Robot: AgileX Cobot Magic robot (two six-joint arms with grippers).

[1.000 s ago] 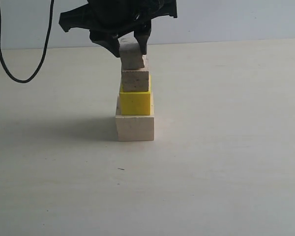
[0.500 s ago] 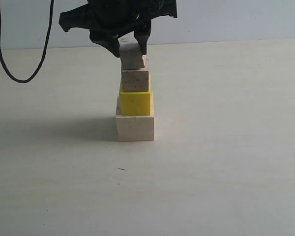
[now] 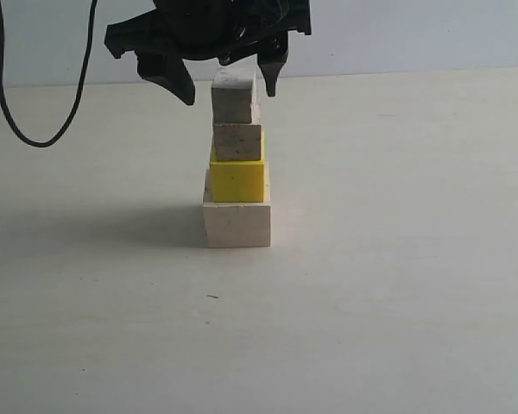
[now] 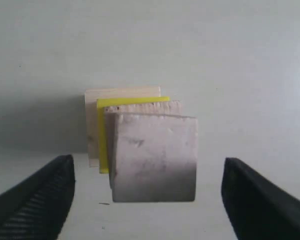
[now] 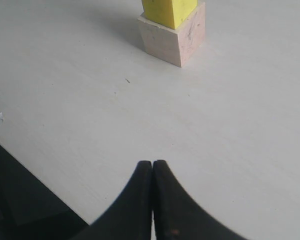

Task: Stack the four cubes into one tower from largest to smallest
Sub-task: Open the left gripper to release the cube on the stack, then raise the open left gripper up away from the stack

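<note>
Left end effector (image 3: 228, 90) stands open, fingers (image 3: 180, 84) clear on either side of the grey top cube (image 3: 234, 102), which sits on the tower (image 3: 237, 181) directly below it, so straight up looks the clean exit; right end effector (image 5: 152, 175) is closed, well apart, high over the surface (image 5: 230, 125).

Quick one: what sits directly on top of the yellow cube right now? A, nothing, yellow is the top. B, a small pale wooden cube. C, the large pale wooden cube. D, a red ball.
B: in the exterior view a small pale wooden cube rests right on the yellow cube, with the greyish cube above it.
</note>
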